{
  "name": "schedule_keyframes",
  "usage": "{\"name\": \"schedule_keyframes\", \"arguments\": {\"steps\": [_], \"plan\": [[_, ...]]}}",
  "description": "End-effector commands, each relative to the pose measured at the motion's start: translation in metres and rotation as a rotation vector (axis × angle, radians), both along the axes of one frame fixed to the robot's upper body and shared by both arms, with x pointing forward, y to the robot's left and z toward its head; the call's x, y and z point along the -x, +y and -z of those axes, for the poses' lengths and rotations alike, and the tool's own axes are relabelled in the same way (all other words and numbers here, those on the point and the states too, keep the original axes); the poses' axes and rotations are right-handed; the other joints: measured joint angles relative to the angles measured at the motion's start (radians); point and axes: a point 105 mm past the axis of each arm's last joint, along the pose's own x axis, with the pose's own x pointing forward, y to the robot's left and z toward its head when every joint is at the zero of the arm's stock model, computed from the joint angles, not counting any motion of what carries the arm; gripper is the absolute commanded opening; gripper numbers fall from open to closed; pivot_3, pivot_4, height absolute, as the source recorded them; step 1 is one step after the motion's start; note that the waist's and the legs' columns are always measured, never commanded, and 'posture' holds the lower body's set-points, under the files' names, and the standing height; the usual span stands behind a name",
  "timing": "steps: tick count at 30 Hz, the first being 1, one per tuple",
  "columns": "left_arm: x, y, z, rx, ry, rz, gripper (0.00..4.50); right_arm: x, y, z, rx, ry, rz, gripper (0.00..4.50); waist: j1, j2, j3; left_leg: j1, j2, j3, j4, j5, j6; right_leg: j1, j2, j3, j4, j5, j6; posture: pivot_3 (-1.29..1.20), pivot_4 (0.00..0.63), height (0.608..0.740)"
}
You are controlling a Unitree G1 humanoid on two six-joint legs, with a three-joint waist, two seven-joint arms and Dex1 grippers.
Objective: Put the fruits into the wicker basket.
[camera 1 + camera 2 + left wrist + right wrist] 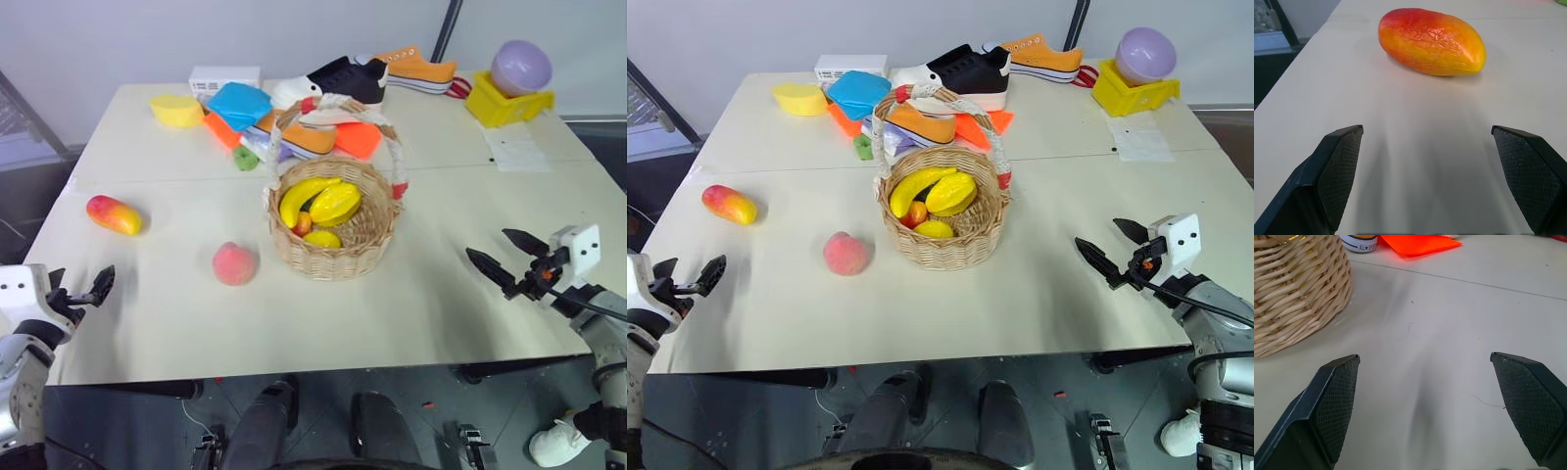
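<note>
Looking down from the head camera, the wicker basket [333,235] stands near the middle of the pale table [431,313], its arched handle wrapped in white and red. Yellow bananas [306,196] and other yellow toy fruit lie inside it. The peach [234,263] rests on the table just to the basket's left, apart from its wall. The mango [113,214] lies well further left, near the table's left edge. At the far side sit an orange sneaker [416,69], a black sneaker [348,78], a blue cloth [238,105], a yellow sponge [176,110] and a lilac ball [520,67] on a yellow holder [507,105].

The left gripper [86,292] hangs over the table's near left corner, fingers spread, holding nothing. The right gripper [509,257] hovers over the near right part of the table, its fingers wide apart and empty, well clear of the basket.

From the left wrist camera, the mango [1431,41] lies ahead of the widely parted black fingers [1339,169], not touching them.

From the right wrist camera, the basket's woven wall [1295,293] sits off to one side ahead of the wide-spread fingers [1337,404], with bare table between them.
</note>
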Motion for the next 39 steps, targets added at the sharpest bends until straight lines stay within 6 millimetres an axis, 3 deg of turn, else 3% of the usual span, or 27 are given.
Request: {"name": "schedule_keyframes", "arguments": {"steps": [1,8,11,14,18,22,31,39], "plan": [[0.0,0.0,-0.013,-0.027,-0.038,-0.008,4.5,-0.001,0.002,-0.014,0.014,-0.054,-0.012,4.46,0.0,0.0,0.0,0.0,0.0,0.0,0.0,0.0,0.0,0.0,0.0,0.0,0.0,0.0,0.0,0.0,0.15,0.74],[-0.02,-0.007,-0.02,-0.049,-0.06,-0.104,4.5,0.001,0.024,-0.021,0.027,-0.067,-0.084,4.46,0.002,0.0,0.0,0.0,0.0,0.0,0.001,0.0,0.0,0.001,0.0,-0.001,0.001,0.0,0.0,0.0,0.15,0.74],[-0.035,-0.019,-0.027,-0.06,-0.061,-0.124,4.5,0.002,0.038,-0.034,0.03,-0.089,-0.142,4.46,0.002,0.0,0.0,0.001,0.0,0.0,0.002,0.0,0.0,0.003,0.0,-0.001,0.001,0.0,0.001,0.0,0.15,0.74],[-0.045,-0.014,-0.03,-0.077,-0.029,-0.209,4.5,0.01,0.054,-0.047,0.03,-0.087,-0.224,4.46,0.002,-0.001,0.0,0.001,0.0,0.0,0.003,0.0,0.0,0.005,0.001,-0.001,0.002,0.001,0.003,0.0,0.15,0.74],[-0.064,-0.013,-0.048,-0.076,-0.024,-0.292,4.5,0.032,0.096,-0.08,-0.007,-0.095,-0.449,4.46,0.001,-0.001,0.0,0.001,0.0,-0.001,0.003,0.0,0.0,0.004,0.002,-0.002,0.003,0.003,0.005,0.0,0.15,0.74],[-0.087,-0.024,-0.058,-0.053,-0.002,-0.316,4.5,0.049,0.129,-0.097,-0.002,-0.098,-0.61,4.46,0.002,-0.003,-0.001,0.001,0.0,-0.001,0.005,0.0,0.0,0.006,0.002,-0.003,0.004,0.003,0.005,0.0,0.15,0.74],[-0.119,-0.039,-0.059,0.082,0.051,-0.401,4.5,0.059,0.163,-0.096,-0.008,-0.104,-0.741,4.46,0.001,-0.008,-0.001,-0.002,-0.001,-0.002,0.015,0.0,0.001,0.008,0.002,-0.004,0.004,0.006,0.011,0.0,0.15,0.74],[-0.129,-0.035,-0.054,0.08,0.129,-0.477,4.5,0.062,0.166,-0.087,-0.007,-0.082,-0.757,4.46,0.003,-0.008,-0.002,-0.002,-0.001,-0.002,0.016,0.0,0.001,0.008,0.003,-0.004,0.004,0.008,0.014,0.0,0.15,0.74]]}}
